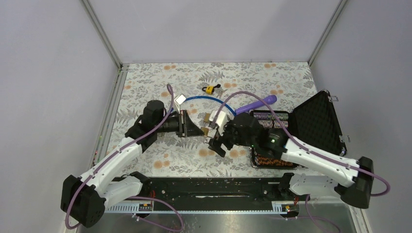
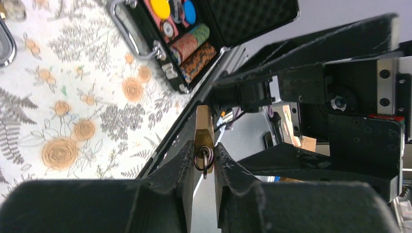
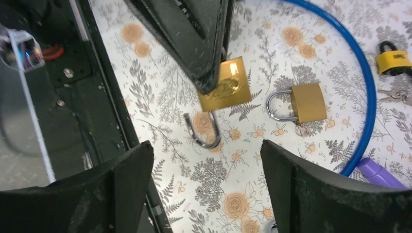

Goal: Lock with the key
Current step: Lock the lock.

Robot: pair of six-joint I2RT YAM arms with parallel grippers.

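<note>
My left gripper [image 2: 204, 145] is shut on a brass padlock [image 2: 204, 127], gripping its body by the flat sides. A key on a dark ring [image 2: 204, 158] sits at the padlock's base, between the fingers. In the right wrist view this padlock [image 3: 226, 86] hangs above the table with its shackle [image 3: 203, 132] pointing down, one leg seemingly free of the body. My right gripper [image 3: 205, 145] stands open just below and beside it, with nothing between its fingers. In the top view the two grippers meet at mid-table, left [image 1: 201, 129] and right [image 1: 216, 143].
A second brass padlock [image 3: 302, 102] lies on the floral cloth. A yellow padlock [image 3: 394, 58] with loose keys [image 3: 388, 94] lies outside the curve of a blue cable. A purple handle [image 1: 257, 103] and an open black case [image 1: 318, 121] of chips stand at the right.
</note>
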